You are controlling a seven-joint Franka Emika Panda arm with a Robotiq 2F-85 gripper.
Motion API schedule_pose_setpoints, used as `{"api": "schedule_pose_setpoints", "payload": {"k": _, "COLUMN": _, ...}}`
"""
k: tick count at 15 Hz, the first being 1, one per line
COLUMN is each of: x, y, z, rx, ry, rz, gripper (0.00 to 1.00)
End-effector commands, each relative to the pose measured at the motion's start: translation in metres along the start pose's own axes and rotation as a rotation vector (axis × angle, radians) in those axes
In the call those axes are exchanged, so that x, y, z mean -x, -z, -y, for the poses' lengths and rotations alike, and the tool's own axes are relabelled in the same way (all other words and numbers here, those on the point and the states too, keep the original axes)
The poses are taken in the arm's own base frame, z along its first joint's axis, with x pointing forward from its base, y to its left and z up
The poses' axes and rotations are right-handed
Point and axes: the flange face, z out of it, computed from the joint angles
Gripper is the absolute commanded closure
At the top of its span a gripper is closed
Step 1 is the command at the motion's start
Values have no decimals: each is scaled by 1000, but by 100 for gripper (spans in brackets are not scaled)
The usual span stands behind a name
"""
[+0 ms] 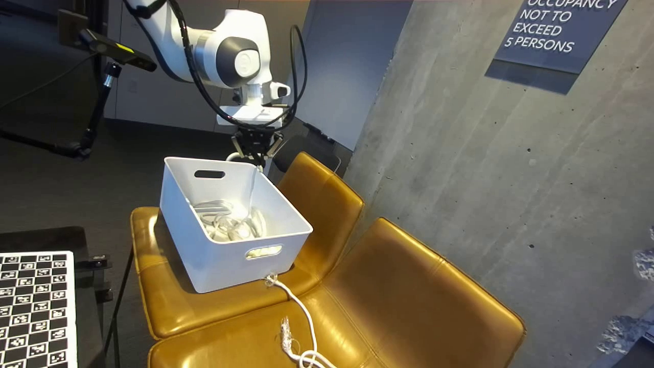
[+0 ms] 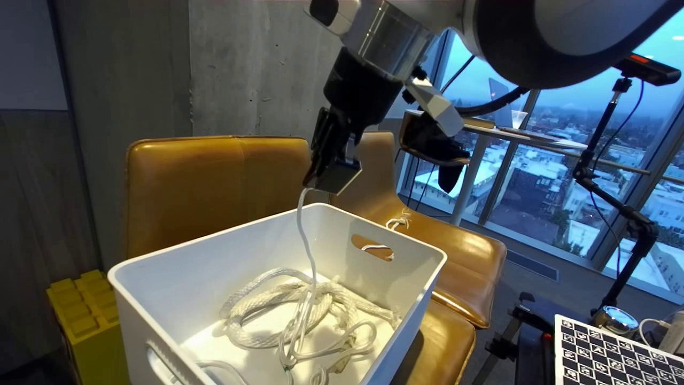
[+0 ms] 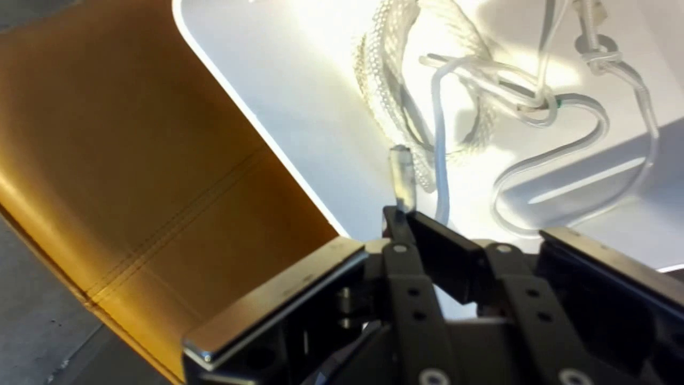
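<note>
White cord (image 2: 306, 235) hangs mid-frame in an exterior view, pinched near its end by the narrow-set gripper (image 2: 315, 186), so the rest trails into the bin (image 2: 214, 278); near centre in the wrist view, its tip seemingly protrudes; in an exterior view, lower left, a chair (image 1: 230, 304) supports the bin.

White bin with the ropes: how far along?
Done: the grip looks made; in the wrist view a cord end pokes past the gripper.
In hand: it is shut on thin cord that hangs into the white bin.
Left: probably the rest, seemingly looped in the bin near thick coiled rope. Going in or coming out, I can't tell. White rope also lies outside, on a brown chair.
</note>
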Motion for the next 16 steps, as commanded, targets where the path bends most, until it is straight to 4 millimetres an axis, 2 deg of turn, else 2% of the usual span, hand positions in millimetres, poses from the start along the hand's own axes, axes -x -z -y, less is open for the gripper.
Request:
{"api": "schedule_pose_setpoints", "payload": {"k": 1, "x": 12, "y": 10, "z": 23, "rx": -3, "ry": 3, "rz": 23, "gripper": 67}}
{"api": "schedule_pose_setpoints", "payload": {"k": 2, "x": 15, "y": 11, "z": 25, "rx": -5, "ry": 1, "rz": 26, "gripper": 64}}
{"api": "schedule_pose_setpoints", "payload": {"k": 7, "x": 37, "y": 31, "z": 9, "rx": 12, "ry": -26, "rz": 24, "gripper": 30}}
{"api": "schedule_pose_setpoints", "payload": {"k": 10, "x": 67, "y": 38, "z": -9, "rx": 31, "ry": -58, "rz": 34, "gripper": 7}}
{"api": "schedule_pose_setpoints", "payload": {"k": 11, "x": 83, "y": 38, "z": -15, "rx": 35, "ry": -73, "rz": 42, "gripper": 1}}
{"api": "schedule_pose_setpoints", "payload": {"k": 16, "x": 166, "y": 26, "z": -59, "rx": 40, "ry": -167, "rz": 101, "gripper": 0}}
